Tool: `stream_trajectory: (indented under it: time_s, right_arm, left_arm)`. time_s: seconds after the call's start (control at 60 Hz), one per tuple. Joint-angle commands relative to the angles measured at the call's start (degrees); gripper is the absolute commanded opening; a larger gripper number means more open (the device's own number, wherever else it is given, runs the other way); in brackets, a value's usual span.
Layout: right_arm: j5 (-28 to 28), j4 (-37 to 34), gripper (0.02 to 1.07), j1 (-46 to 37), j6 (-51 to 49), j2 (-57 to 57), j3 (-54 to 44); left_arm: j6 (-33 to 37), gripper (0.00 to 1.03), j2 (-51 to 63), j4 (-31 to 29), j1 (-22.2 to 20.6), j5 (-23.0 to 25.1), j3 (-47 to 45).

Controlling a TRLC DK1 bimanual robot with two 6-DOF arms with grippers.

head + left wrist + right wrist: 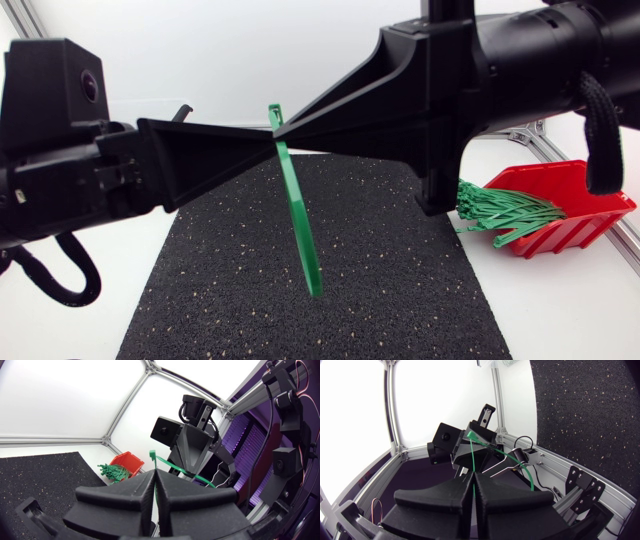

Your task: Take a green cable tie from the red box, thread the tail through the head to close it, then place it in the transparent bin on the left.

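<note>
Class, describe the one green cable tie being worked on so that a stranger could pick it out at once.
Find the black mat mid-table; above it the left gripper and right gripper meet tip to tip. Both are shut on the cable tie, its strap hanging toward the mat. Unlike the bundled ties in the red box, it is alone and held in the air.
</note>
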Motion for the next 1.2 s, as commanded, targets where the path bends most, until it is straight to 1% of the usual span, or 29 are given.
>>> stream_trajectory:
  time_s: [0.0, 0.367, 0.5, 0.633, 0.833, 1.033, 1.183]
  right_arm:
    - [0.12, 0.43, 0.08, -0.72, 1.92, 0.03, -1.31]
    - [0.12, 0.87, 0.08, -1.33, 1.92, 0.03, -1.49]
    - [0.12, 0.87, 0.08, -1.33, 1.92, 0.65, -0.79]
    - [-0.06, 0.52, 0.08, -1.68, 2.10, 2.23, 0.00]
    - [-0.23, -0.45, 0.08, -2.30, 2.18, 4.34, 1.67]
    - [-0.14, -0.71, 0.08, -2.74, 2.36, 4.52, 3.70]
    - [-0.06, -0.62, 0.08, -2.91, 3.06, 4.60, 4.75]
  left_arm:
    - [0.87, 0.04, -0.75, 0.15, -0.49, -0.11, 1.25]
    - [0.87, 0.04, -1.01, -0.03, -0.49, -0.02, 1.25]
    - [0.96, 0.04, -1.10, -0.03, -1.54, -0.11, 1.34]
    - [2.19, 0.04, -2.07, -0.12, -3.21, -2.66, 1.25]
    - [2.98, 0.04, -2.60, -0.20, -3.47, -3.45, 1.07]
    - [4.39, 0.04, -3.21, -0.47, -4.79, -5.73, 0.28]
    - [4.56, 0.04, -3.65, -0.56, -4.97, -6.08, 0.19]
